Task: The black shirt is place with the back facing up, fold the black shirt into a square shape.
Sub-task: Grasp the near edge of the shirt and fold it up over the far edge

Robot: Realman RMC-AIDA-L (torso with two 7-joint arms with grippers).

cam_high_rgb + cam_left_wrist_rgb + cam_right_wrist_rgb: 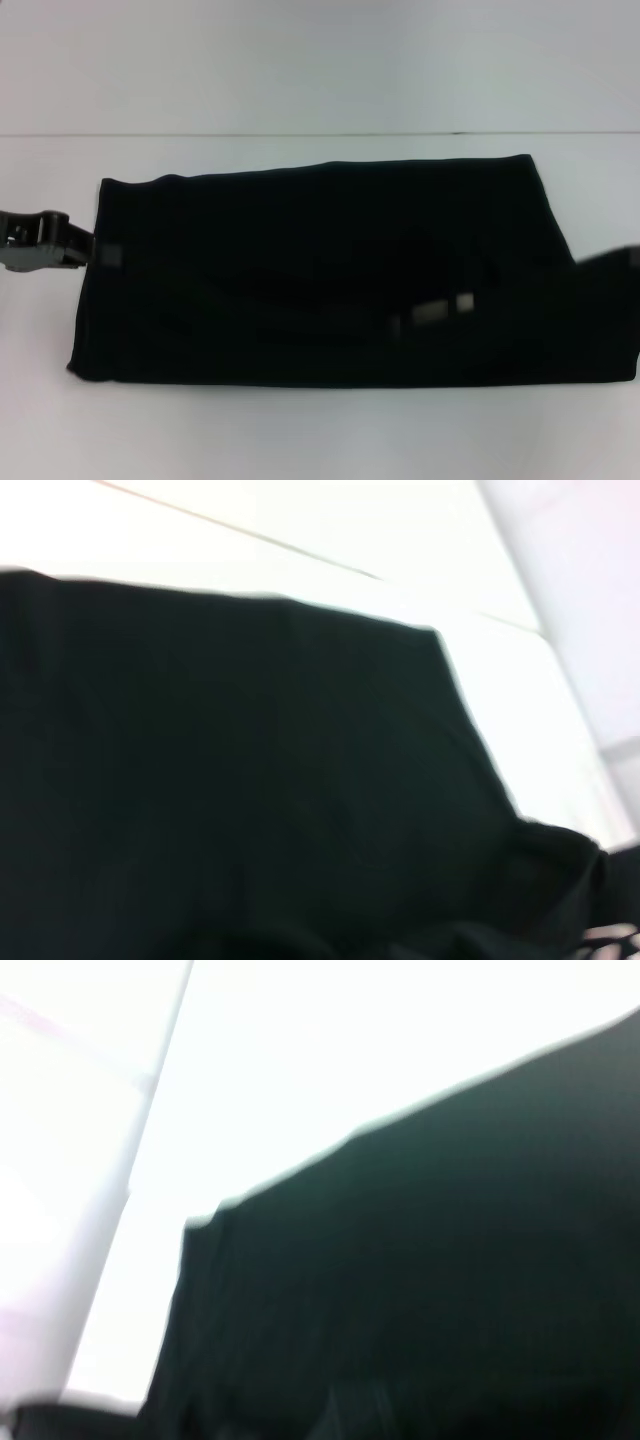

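The black shirt (320,270) lies on the white table (300,430), folded into a long band running left to right. Small pale patches (430,312) show on its front right part. My left gripper (80,250) is at the shirt's left edge, level with the fabric and touching it. My right gripper (612,260) is out of the head view, past the shirt's right end. The left wrist view (250,800) and the right wrist view (430,1290) are filled with the shirt, seen close up, with white table beyond it.
A seam in the table runs across behind the shirt, with more white table top beyond. A bare strip of table lies in front of the shirt and another behind it.
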